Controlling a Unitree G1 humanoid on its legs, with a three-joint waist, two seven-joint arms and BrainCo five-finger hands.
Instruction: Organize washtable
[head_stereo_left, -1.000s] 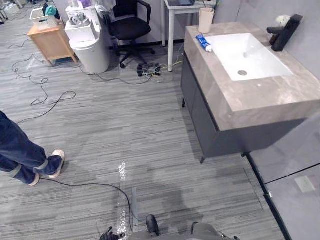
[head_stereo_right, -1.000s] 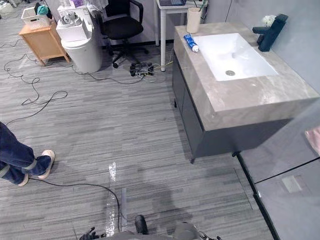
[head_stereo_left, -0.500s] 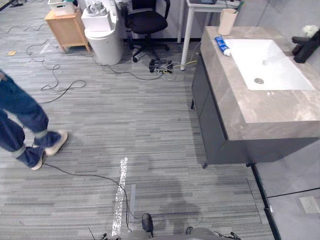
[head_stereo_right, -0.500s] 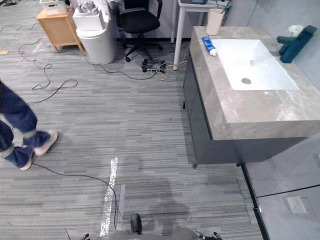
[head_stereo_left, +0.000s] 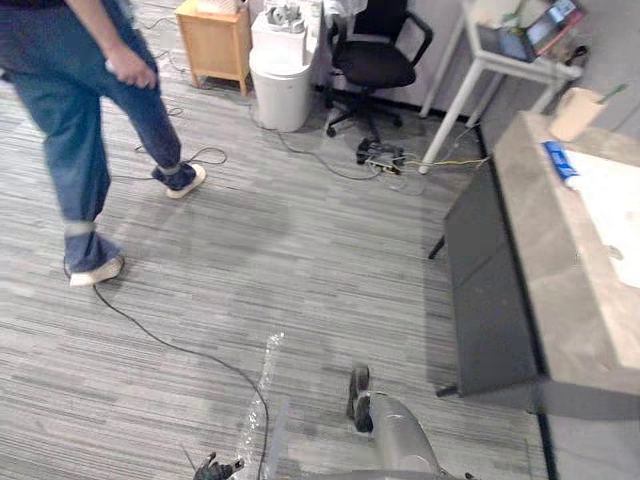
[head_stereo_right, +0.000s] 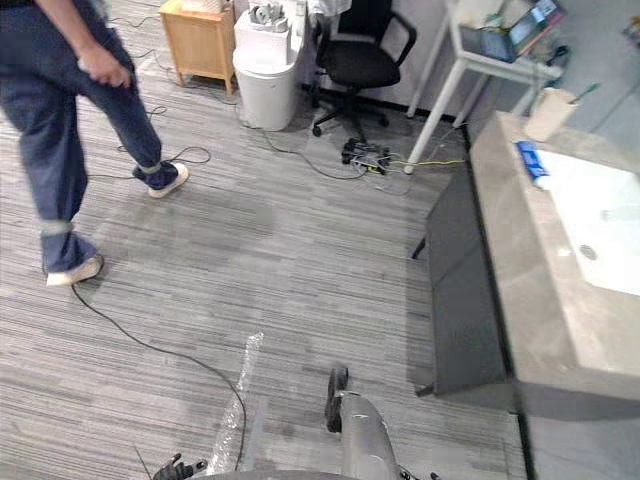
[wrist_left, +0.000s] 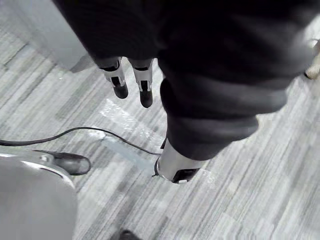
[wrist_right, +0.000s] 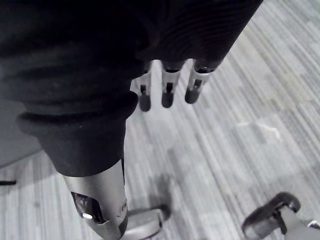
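Washtable (head_stereo_left: 565, 270) stands well apart from both hands, off on the right hand's side, its surface carrying a blue tube (head_stereo_left: 560, 162) and a cup (head_stereo_left: 577, 112) by the basin (head_stereo_left: 625, 205); nothing there seems within reach, which would explain why the left hand (wrist_left: 144, 87) and right hand (wrist_right: 167, 92) hang over the floor, fingers straight and loose, holding nothing; against the earlier frames the camera has swung left, and the person (head_stereo_left: 70, 90) has walked on.
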